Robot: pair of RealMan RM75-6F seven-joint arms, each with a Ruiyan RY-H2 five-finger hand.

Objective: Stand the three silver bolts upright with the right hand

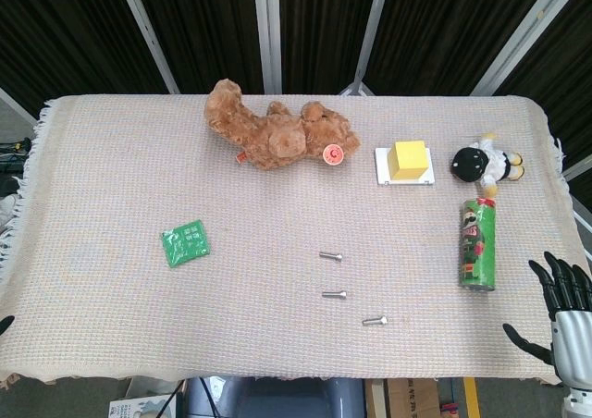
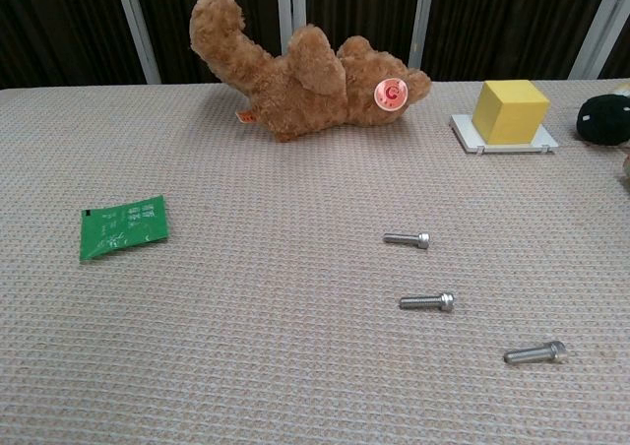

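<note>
On the worktop [image 1: 111, 150], covered in a pale woven cloth, the leftmost thing is a flat green foil sachet [image 1: 185, 243] with small white print too fine to read. Behind it, toward the middle, a brown plush teddy bear [image 1: 273, 133] lies on its side, with a round pink tag [image 2: 391, 93] on it bearing a red mark I cannot make out.

The three silver bolts all lie flat in a loose diagonal right of centre: the far silver bolt [image 1: 331, 256], the middle silver bolt [image 1: 334, 295] and the near silver bolt [image 1: 375, 321], well apart from one another. None is upright yet, so the task looks to be at its start.

Further right a yellow cube on a white square plate [image 1: 409, 163] stands at the back, then a black-and-white plush toy [image 1: 483, 163], and in front of it a green cylindrical can [image 1: 478, 244] lying on its side; its printed label shows a figure but no legible words.

The right hand [image 1: 560, 302] hovers at the worktop's right edge, fingers apart and holding nothing. Only a dark tip of the left hand [image 1: 5, 324] shows at the left edge; whether its fingers are apart cannot be told.

The near bolt is probably the easiest first target. A good approach would pinch the shank near the head, tip it onto the flat head and release gently, since the woven cloth may let it topple.
</note>
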